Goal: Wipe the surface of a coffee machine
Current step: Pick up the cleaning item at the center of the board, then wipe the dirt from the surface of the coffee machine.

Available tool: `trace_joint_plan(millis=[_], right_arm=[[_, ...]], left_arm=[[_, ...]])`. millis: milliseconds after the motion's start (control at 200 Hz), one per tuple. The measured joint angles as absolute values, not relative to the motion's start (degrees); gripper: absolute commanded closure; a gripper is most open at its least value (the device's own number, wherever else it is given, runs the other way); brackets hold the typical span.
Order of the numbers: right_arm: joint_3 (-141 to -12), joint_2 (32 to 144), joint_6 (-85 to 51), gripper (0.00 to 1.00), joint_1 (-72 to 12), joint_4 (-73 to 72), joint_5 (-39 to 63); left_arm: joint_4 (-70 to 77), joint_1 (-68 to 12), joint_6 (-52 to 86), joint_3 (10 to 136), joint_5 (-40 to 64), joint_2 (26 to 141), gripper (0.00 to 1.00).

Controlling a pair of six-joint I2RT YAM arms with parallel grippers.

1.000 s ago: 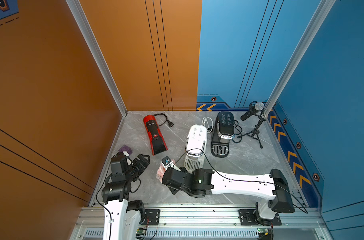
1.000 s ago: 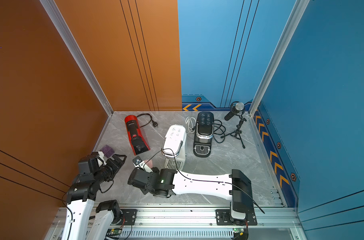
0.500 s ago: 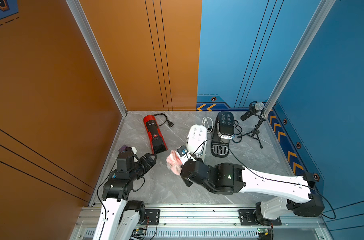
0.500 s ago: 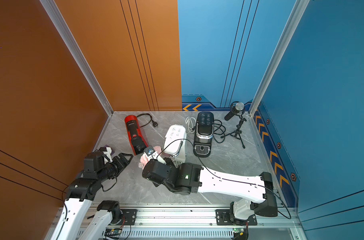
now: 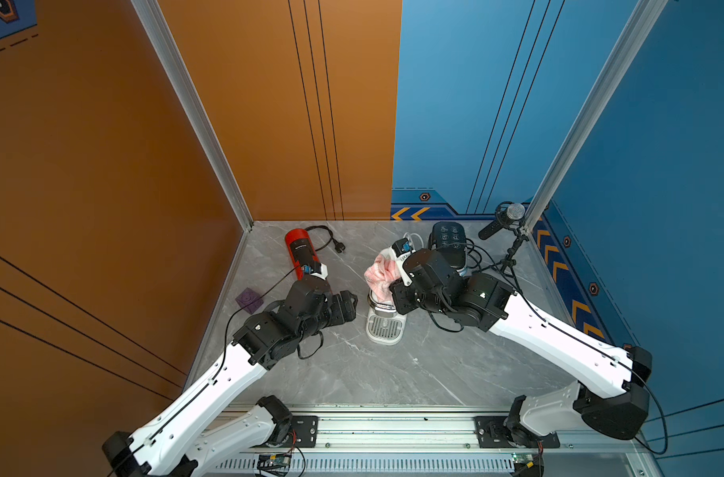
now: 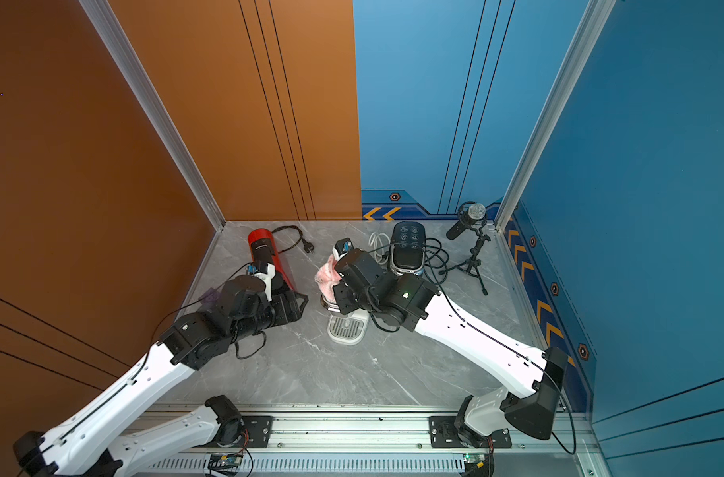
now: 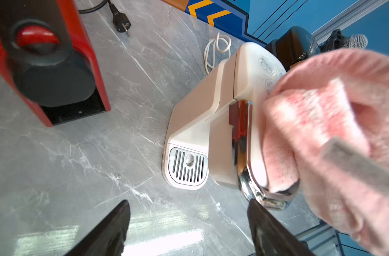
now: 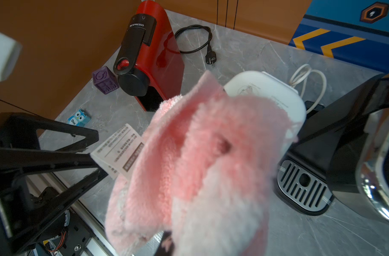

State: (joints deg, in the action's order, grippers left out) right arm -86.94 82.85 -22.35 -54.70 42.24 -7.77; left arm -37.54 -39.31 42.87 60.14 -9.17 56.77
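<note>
Big change versus a second ago: the right arm is higher and stretched toward the back. The right gripper (image 5: 390, 280) pinches the pink cloth (image 5: 377, 272) and holds it on top of the white machine (image 5: 384, 328), over the front of the lid, with the drip tray clear below. In the earlier frames the cloth is already up in the air, but lower, in front of that machine. The left arm is in from the left edge too. The left gripper (image 7: 188, 206) is just beside the machine, jaws spread, nothing between them. One fingertip is close to the chrome nose and I cannot tell if it touches. My read: pick-up and approach are done and wiping is starting. The cloth is blurred in the left wrist view, so it is likely mid-stroke, with most of the lid and the sides still to do. The left gripper is probably there to brace the machine. The surface is grey marble-look, glossy, with glare near the front rail. The white machine stands mid-table between the red machine (image 5: 300, 250) and the black machine (image 5: 447, 239). A mic (image 5: 502, 221) on a tripod is in the back right corner, and a purple block (image 5: 249, 298) is at the left edge. The room has an orange wall (image 5: 104, 165) at left and back, a blue wall (image 5: 641, 165) at right, and metal posts.
</note>
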Motion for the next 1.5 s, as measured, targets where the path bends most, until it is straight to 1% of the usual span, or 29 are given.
trace_joint_plan(millis=[140, 365, 676, 766, 866, 1016, 1111, 1176, 1346, 1496], right_arm=[[-84.2, 83.4, -22.7, 1.00, -51.1, 39.8, -3.9], [-83.3, 84.2, -22.9, 1.00, -46.6, 35.6, 0.6], [-88.2, 93.0, -21.1, 1.00, -38.5, 27.1, 2.8], [-86.2, 92.2, -21.0, 1.00, -38.4, 24.7, 2.6], [-80.4, 88.5, -21.3, 1.00, -40.1, 20.2, 0.7], [-72.7, 80.4, -23.7, 1.00, -46.2, 19.6, -3.6], [-70.4, 77.1, -25.3, 1.00, -50.1, 21.0, -4.8], [-70.1, 76.4, -26.0, 1.00, -51.1, 21.9, -5.3], [-72.5, 78.5, -25.9, 1.00, -48.9, 23.1, -4.5], [-77.9, 84.7, -24.9, 1.00, -43.3, 22.3, -4.0]], left_arm=[[-36.4, -40.4, 41.5, 63.4, -13.4, 62.7, 0.15], [-34.5, -40.5, 40.7, 64.2, -16.1, 63.9, 0.15], [-30.8, -41.8, 40.3, 65.0, -15.8, 69.7, 0.15], [-29.8, -42.2, 40.3, 64.8, -15.6, 69.6, 0.15], [-28.5, -42.6, 40.3, 64.1, -15.4, 69.4, 0.15], [-27.6, -42.8, 40.3, 63.7, -14.8, 69.3, 0.15], [-27.5, -42.9, 40.3, 63.6, -14.7, 69.3, 0.15], [-27.1, -42.9, 40.3, 63.3, -14.7, 69.2, 0.15], [-26.7, -42.9, 40.4, 62.3, -14.5, 68.3, 0.15], [-26.7, -42.9, 40.3, 61.7, -14.5, 67.5, 0.15]])
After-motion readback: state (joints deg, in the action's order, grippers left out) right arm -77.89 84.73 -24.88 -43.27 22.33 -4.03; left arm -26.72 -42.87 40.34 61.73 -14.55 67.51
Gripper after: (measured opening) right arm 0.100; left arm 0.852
